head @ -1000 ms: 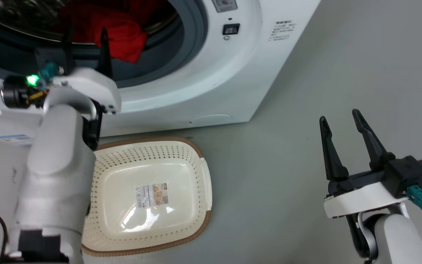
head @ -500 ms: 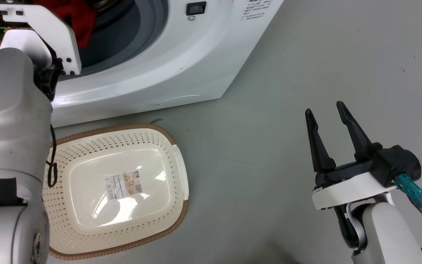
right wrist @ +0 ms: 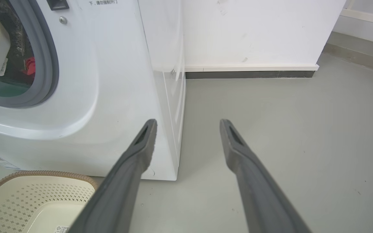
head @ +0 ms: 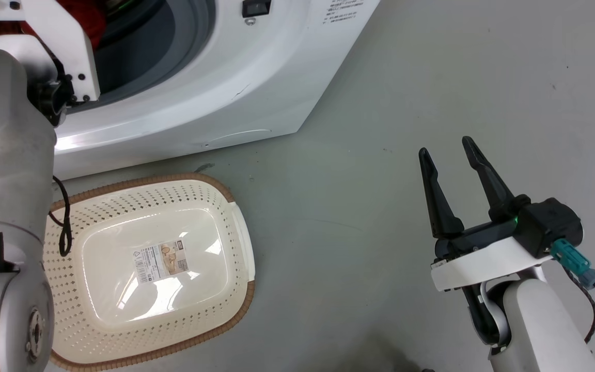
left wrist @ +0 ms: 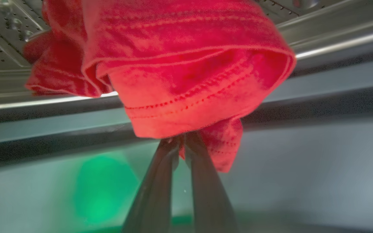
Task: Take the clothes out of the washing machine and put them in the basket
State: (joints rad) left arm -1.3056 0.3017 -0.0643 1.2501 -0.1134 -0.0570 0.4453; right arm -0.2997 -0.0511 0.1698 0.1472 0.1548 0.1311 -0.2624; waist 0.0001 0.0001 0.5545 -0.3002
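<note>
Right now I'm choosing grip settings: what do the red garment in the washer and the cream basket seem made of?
Red garment: soft matte knit fabric, probably cotton; it folds and shows stitched hem rows. Cream perforated basket: moulded plastic, glossy; the bottom mirrors lights, and its brown rim looks woven, possibly moulded.

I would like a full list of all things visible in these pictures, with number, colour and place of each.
floor: one, grey, under everything
basket: one, cream with brown rim, on the floor, without clothes
label: one, white, on the basket's bottom
washing machine: one, white, behind the basket
door seal: one, grey, around the machine's opening
red garment: one that I can tell, bright red, at the mouth of the drum
left gripper: one, dark, shut on the red garment
right gripper: one, black, open, over the floor right of the basket
</note>
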